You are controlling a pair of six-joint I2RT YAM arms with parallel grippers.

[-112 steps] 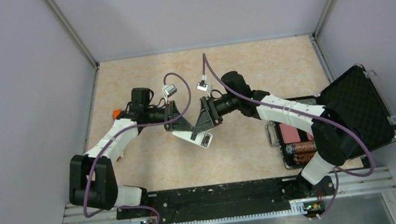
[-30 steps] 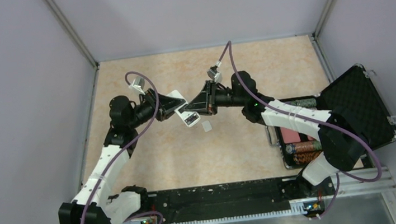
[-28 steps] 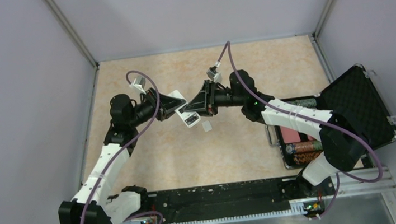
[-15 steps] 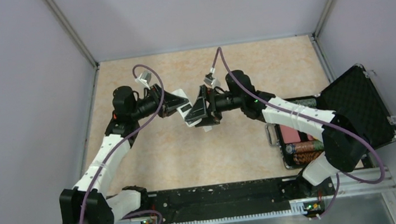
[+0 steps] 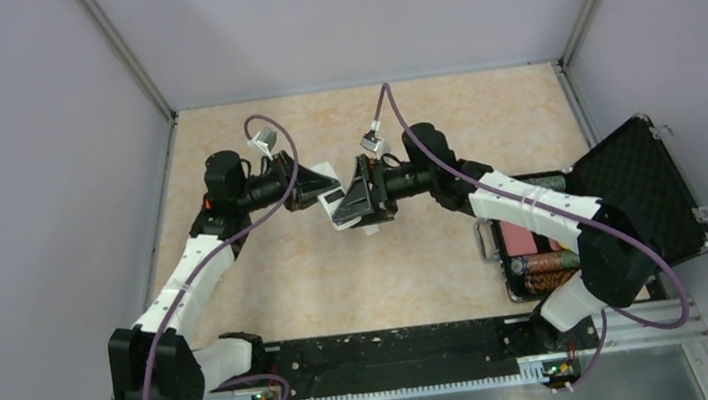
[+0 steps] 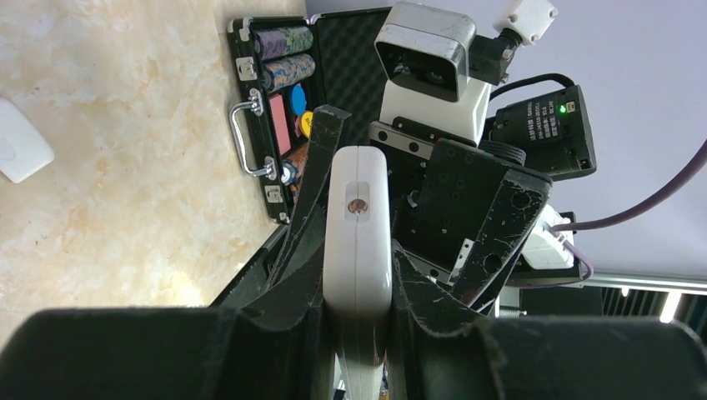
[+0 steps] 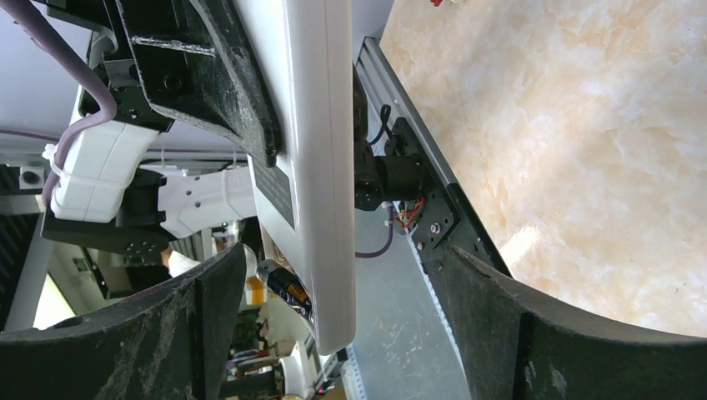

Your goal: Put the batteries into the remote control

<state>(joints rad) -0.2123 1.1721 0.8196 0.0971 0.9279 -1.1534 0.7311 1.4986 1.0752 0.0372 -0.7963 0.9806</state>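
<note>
My left gripper [image 5: 321,192] is shut on the white remote control [image 5: 333,199] and holds it above the table, its free end toward the right arm. In the left wrist view the remote control [image 6: 358,225] sits pinched between the left gripper's [image 6: 358,260] black fingers. The right gripper [image 5: 359,205] is open and straddles that free end without touching it. From the right wrist, the remote control [image 7: 313,150] hangs between the wide-apart jaws of the right gripper [image 7: 342,267]. One dark battery [image 7: 286,291] with orange print pokes out at a slant from the recess near the remote's tip.
A small white cover piece [image 5: 370,228] lies on the tabletop just under the grippers, and shows again as the cover piece [image 6: 18,142]. An open black case [image 5: 631,191] with striped chip rolls [image 5: 539,269] and a pink deck [image 5: 518,239] stands at the right. Walls enclose the table.
The right gripper has opened and risen a little, and straddles the remote's end. The left gripper, still holding the remote, has risen and shifted a little toward the far wall.
</note>
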